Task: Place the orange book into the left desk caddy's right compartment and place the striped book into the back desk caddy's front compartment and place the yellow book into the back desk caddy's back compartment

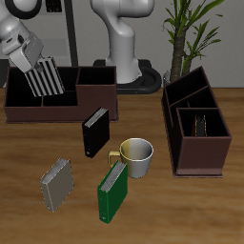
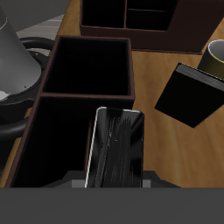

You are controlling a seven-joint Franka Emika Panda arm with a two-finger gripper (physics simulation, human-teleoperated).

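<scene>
My gripper [image 1: 36, 63] is shut on the striped book [image 1: 44, 78], which has black and white stripes and hangs upright, slightly tilted. It hangs just above the back desk caddy [image 1: 57, 112], over its larger compartment, the one farther from the black book. In the wrist view the held striped book [image 2: 118, 149] looks dark and glossy between my gripper [image 2: 114, 182] fingers, with that open compartment [image 2: 52, 140] beneath it. The left desk caddy [image 1: 200, 152] stands apart at the other side of the table. The orange book and the yellow book are out of view.
A black book [image 1: 95, 132] stands in front of the back caddy. Near the table's front edge are a grey book [image 1: 55, 184], a green book [image 1: 114, 191] and a cream mug [image 1: 139, 156]. A potted plant [image 1: 186, 33] stands behind the left caddy.
</scene>
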